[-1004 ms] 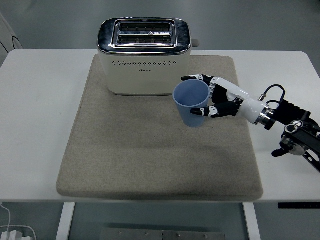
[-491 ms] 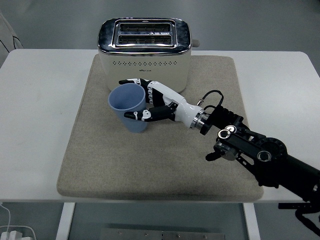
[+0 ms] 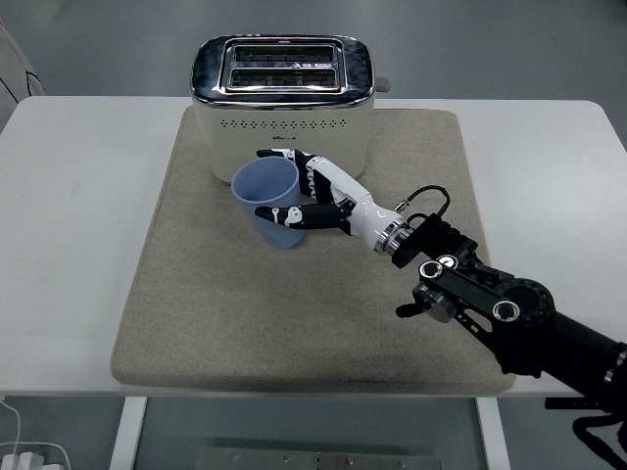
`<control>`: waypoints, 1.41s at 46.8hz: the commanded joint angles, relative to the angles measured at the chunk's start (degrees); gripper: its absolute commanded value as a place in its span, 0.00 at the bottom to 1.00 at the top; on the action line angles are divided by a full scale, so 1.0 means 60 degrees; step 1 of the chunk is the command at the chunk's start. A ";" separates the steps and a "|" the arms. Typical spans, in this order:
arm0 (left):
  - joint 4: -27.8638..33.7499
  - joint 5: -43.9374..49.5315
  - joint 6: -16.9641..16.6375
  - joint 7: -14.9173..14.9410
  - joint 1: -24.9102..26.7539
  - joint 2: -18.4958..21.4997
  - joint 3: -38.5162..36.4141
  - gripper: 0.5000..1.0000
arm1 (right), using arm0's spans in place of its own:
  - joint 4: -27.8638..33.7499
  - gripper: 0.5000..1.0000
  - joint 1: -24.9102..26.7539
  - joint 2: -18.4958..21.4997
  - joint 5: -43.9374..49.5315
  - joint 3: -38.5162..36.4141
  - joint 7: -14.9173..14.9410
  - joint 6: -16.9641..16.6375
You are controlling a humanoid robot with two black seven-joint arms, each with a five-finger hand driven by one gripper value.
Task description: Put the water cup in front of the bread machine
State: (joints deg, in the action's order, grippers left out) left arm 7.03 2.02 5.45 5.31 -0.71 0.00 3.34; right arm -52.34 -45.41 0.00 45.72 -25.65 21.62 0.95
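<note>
The right hand (image 3: 312, 201) is clamped around a blue water cup (image 3: 271, 203), tilted to the left on a beige mat (image 3: 196, 294) just in front of the bread machine (image 3: 282, 108). Placement looks nearly complete; next, the fingers need to release without tipping it.

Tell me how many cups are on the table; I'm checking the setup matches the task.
1. The blue cup is on the beige mat, just in front of the toaster, gripped by the right hand. None other shows.
</note>
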 commanded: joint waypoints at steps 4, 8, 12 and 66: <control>0.0000 0.0000 0.0000 -0.0006 0.0001 0.0000 0.0000 1.00 | -0.0022 0.45 0.0171 0.0000 -0.0076 0.0028 0.0000 -0.0012; 0.0000 0.0000 0.0000 0.0008 0.0001 0.0000 0.0000 1.00 | -0.0022 0.72 0.0186 0.0000 -0.0106 0.0042 0.0000 -0.0012; 0.0000 0.0000 0.0000 -0.0006 0.0001 0.0000 0.0000 1.00 | -0.0022 0.83 0.0215 0.0000 -0.0121 0.0042 0.0000 -0.0056; 0.0000 0.0000 0.0000 -0.0006 0.0001 0.0000 0.0000 1.00 | -0.0022 0.86 -0.0034 0.0000 -0.0135 -0.0075 0.0000 -0.0598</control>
State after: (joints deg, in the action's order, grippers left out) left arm 7.03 2.02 5.45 5.29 -0.70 0.00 3.34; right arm -52.46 -45.37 0.00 44.91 -25.76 21.62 -2.62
